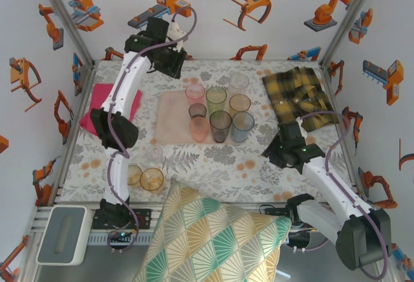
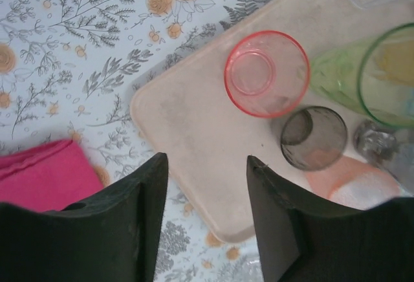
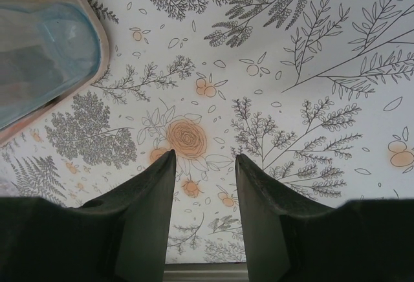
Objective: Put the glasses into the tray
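Note:
The pale pink tray (image 1: pixel 171 117) lies mid-table and holds several glasses: pink (image 1: pixel 195 92), green (image 1: pixel 216 97), clear (image 1: pixel 239 80), amber (image 1: pixel 239 104), a small smoky one (image 1: pixel 197 110), orange (image 1: pixel 199 127), smoky grey (image 1: pixel 220 125) and blue (image 1: pixel 243 126). Off the tray at the front left stand a clear glass (image 1: pixel 154 154) and two amber ones (image 1: pixel 152 178) (image 1: pixel 134 174). My left gripper (image 1: pixel 172 63) (image 2: pixel 207 162) hangs open and empty over the tray's bare left part (image 2: pixel 194 120), near the pink glass (image 2: pixel 266 73). My right gripper (image 1: pixel 279 145) (image 3: pixel 206 156) is open and empty over the cloth-covered table, right of the blue glass (image 3: pixel 39 55).
A magenta cloth (image 1: pixel 107 104) lies left of the tray, and a yellow-black plaid cloth (image 1: pixel 301 94) lies at the back right. A patterned cushion (image 1: pixel 213 237) covers the near edge between the arm bases. A grey-white box (image 1: pixel 61 233) sits at the front left.

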Available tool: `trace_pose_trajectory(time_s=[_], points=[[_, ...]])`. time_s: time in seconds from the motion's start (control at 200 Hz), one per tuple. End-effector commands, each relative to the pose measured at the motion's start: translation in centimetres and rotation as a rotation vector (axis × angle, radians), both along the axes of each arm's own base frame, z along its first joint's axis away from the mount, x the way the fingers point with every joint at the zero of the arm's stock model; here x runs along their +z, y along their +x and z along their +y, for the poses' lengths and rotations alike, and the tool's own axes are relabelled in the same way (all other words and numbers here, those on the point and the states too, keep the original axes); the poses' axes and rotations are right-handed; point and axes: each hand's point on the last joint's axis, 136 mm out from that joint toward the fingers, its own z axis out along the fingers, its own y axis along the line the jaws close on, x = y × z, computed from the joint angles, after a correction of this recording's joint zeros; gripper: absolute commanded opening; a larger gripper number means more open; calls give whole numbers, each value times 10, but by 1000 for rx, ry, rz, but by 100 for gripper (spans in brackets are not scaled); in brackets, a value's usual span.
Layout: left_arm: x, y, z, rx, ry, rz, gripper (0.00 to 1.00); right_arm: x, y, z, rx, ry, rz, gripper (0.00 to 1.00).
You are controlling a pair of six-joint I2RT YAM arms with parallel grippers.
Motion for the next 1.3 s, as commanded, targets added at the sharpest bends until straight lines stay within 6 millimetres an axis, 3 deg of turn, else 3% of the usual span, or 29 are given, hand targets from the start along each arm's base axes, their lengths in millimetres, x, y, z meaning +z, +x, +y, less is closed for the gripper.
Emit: trace_pose_trajectory(time_s=[0.0, 0.155, 0.3, 0.441, 0.611, 0.831, 1.292], points=[[22, -45, 18, -17, -9, 50, 56, 21, 8, -6, -23, -12, -67, 42], [36, -97, 43, -26, -29, 74, 66, 26, -1, -12, -30, -30, -73, 42], [29, -155, 62, -76, -16, 97, 77, 27, -11, -15, -22, -41, -58, 42], [3, -209, 82, -133, 36, 127, 82, 28, -17, -15, -7, -44, -43, 42], [-37, -252, 97, -199, 83, 184, 81, 25, -20, -16, -6, -47, -37, 42], [-70, -267, 101, -201, 98, 270, 75, 15, -20, -11, -11, -10, -38, 42], [-103, -246, 108, -133, 157, 260, 72, -2, -12, -7, -13, 2, -29, 42]])
